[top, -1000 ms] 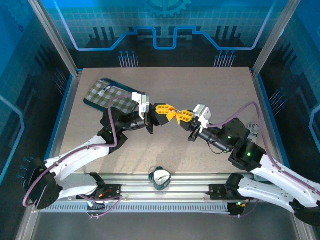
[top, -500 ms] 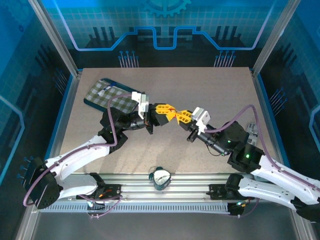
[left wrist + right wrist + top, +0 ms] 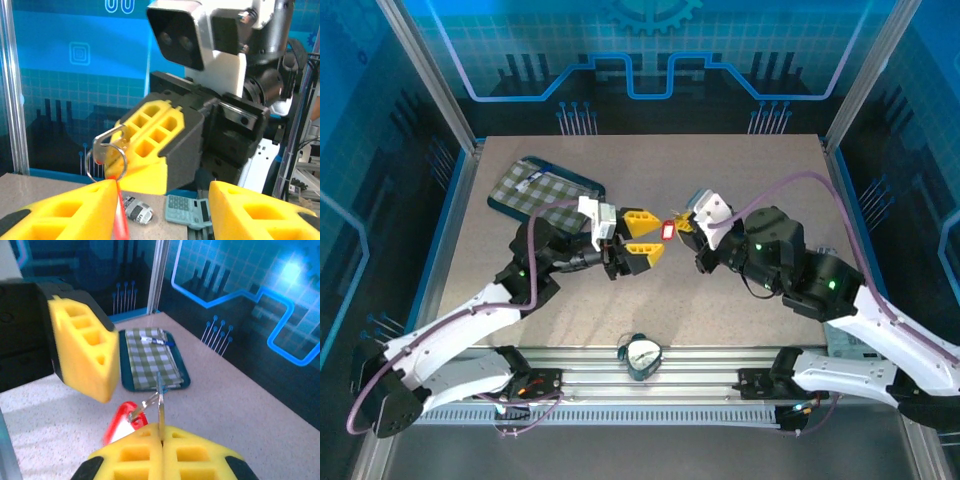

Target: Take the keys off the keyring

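a: what's the room like from where you're standing?
b: speckled beige desk, glowing blue circuit-pattern walls all round. checked cloth on a teal tray at the far left, a little dial at the near edge, and a calculator lying on the desk too.
a: and the key?
b: up in the air over mid-desk. right pincer is clenched on it, with the red keyring tag dangling off it. left pincer is just beside the tag, released, fingers apart.

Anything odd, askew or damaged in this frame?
Nothing damaged. The keyring hangs in mid-air off the key pinched by the right gripper, beside the open left gripper. A round dial sits on the front rail.
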### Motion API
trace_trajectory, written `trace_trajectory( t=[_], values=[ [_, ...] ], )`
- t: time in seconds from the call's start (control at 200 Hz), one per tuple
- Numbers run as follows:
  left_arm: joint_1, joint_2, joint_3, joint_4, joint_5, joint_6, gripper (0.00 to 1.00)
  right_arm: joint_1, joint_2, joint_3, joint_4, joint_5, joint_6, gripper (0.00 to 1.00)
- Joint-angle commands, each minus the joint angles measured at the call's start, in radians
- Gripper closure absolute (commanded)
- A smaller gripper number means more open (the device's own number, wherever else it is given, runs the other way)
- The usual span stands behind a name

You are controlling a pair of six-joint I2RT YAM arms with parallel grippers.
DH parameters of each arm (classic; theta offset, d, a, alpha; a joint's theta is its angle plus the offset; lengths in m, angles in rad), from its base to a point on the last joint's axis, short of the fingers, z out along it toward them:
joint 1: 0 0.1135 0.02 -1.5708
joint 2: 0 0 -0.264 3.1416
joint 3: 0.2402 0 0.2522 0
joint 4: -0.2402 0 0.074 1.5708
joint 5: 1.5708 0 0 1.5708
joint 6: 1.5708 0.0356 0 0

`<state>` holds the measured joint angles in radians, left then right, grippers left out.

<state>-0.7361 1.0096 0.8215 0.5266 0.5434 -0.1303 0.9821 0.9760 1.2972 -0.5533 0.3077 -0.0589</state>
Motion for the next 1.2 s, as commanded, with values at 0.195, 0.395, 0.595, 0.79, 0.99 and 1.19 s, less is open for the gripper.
trace_trajectory(
  t=[0.195, 0.395, 0.595, 0.79, 0.99, 1.19],
  values=[
    [-0.03, -0.089, -0.005, -0.235, -0.156, 0.172, 0.47, -0.01, 0.097, 0.162, -0.329, -0.02, 0.064, 1.0],
    [-0.088, -0.046, 0.01, -0.266, -0.239, 0.257, 0.47, -0.01, 0.126, 0.203, -0.341, -0.071, 0.074, 1.0],
    [-0.103, -0.021, 0.005, -0.222, -0.274, 0.255, 0.51, -0.01, 0.146, 0.224, -0.349, -0.087, 0.085, 1.0],
    [-0.11, 0.008, 0.021, -0.192, -0.29, 0.262, 0.52, -0.01, 0.144, 0.214, -0.34, -0.102, 0.094, 1.0],
    [-0.114, 0.039, 0.038, -0.176, -0.298, 0.267, 0.59, -0.01, 0.145, 0.217, -0.341, -0.114, 0.093, 1.0],
    [-0.115, 0.053, 0.058, -0.169, -0.299, 0.268, 0.58, -0.009, 0.143, 0.21, -0.349, -0.128, 0.088, 1.0]
  ],
)
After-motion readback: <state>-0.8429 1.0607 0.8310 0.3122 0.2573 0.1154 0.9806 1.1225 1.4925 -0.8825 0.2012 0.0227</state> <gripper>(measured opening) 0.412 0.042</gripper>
